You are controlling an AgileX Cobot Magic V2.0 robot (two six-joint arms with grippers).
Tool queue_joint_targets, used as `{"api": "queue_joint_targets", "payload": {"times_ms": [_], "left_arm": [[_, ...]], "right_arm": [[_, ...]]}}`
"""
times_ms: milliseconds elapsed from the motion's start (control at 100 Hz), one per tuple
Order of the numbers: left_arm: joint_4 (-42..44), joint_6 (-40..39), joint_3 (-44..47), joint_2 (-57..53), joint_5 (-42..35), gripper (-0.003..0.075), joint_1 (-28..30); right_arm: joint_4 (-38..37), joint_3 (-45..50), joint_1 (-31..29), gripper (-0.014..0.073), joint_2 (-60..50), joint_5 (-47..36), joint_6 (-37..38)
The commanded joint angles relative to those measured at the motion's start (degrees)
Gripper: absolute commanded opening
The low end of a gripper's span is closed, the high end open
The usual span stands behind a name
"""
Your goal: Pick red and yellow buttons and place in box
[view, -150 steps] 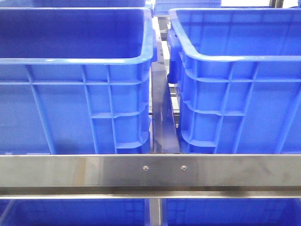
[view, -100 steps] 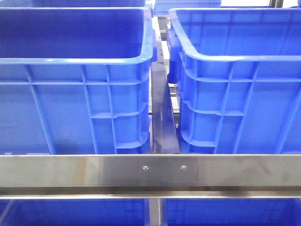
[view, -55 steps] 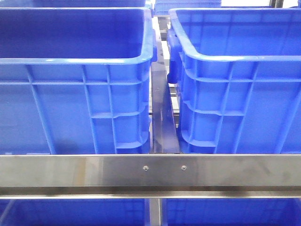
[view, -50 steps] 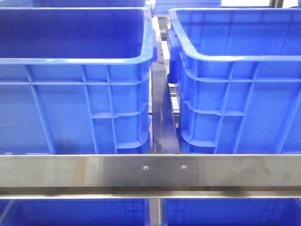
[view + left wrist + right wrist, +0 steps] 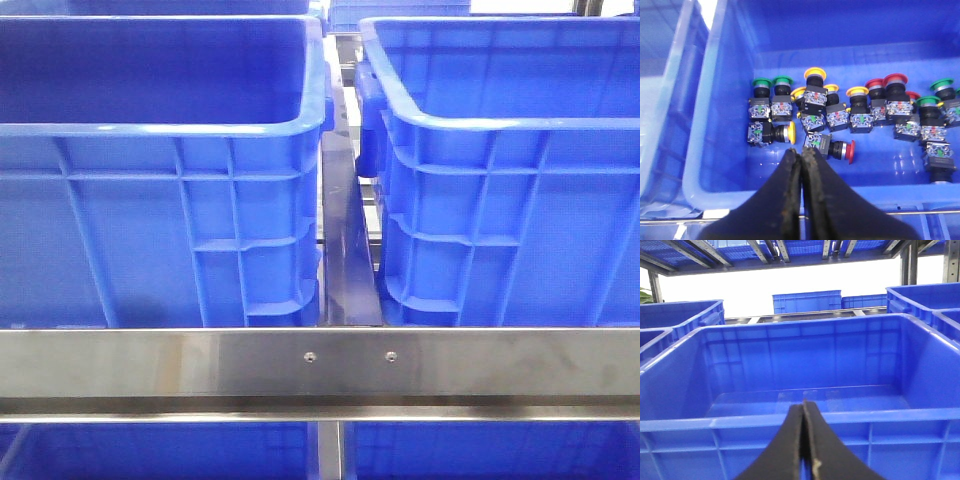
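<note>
In the left wrist view, a blue crate (image 5: 735, 167) holds several push-buttons with black bodies and yellow, red or green caps. A red-capped button (image 5: 839, 148) and a yellow-capped button (image 5: 775, 133) lie on their sides, nearest my left gripper (image 5: 801, 151). That gripper is shut and empty, above the crate's near wall. More yellow-capped buttons (image 5: 815, 75) and red-capped buttons (image 5: 895, 80) lie behind. My right gripper (image 5: 803, 404) is shut and empty, in front of an empty deep blue box (image 5: 900, 416). Neither gripper shows in the front view.
The front view shows two tall ribbed blue crates, left (image 5: 160, 130) and right (image 5: 500, 125), with a narrow gap between them, behind a steel rail (image 5: 320, 362). Green-capped buttons (image 5: 782, 80) mix with the others. More blue crates (image 5: 807, 301) stand behind the empty box.
</note>
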Motion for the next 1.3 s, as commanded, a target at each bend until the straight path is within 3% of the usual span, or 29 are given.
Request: {"api": "queue_joint_targets", "payload": {"times_ms": [0,310,430,600,670,960,1290], "left_arm": [[-0.39,0.09,-2.26,2.10,-4.01,-0.0019,0.02],[-0.77,0.09,-2.26,5.57,-3.69,0.0009,0.02],[-0.77,0.09,-2.26,5.57,-3.69,0.0152,0.02],[-0.77,0.09,-2.26,5.57,-3.69,0.0457,0.02],[-1.21,-0.16,-2.26,5.57,-3.96,0.0512,0.02],[-8.40,1.21,-3.99,8.35,-5.34,0.0515,-1.11],[-8.29,1.21,-14.21,24.63,-5.34,0.0515,-11.67]], "right_arm": [[-0.48,-1.10,-0.14,-0.0068,-1.47,-4.24,-0.31],[-0.48,-1.10,-0.14,-0.0068,-1.47,-4.24,-0.31],[-0.48,-1.10,-0.14,-0.0068,-1.47,-4.24,-0.31],[-0.48,-1.10,-0.14,-0.0068,-1.47,-4.24,-0.31],[-0.48,-1.10,-0.14,-0.0068,-1.47,-4.24,-0.31],[-0.48,-1.10,-0.14,-0.0068,-1.47,-4.24,-0.31],[-0.48,-1.10,-0.14,-0.0068,-1.47,-4.24,-0.31]]}}
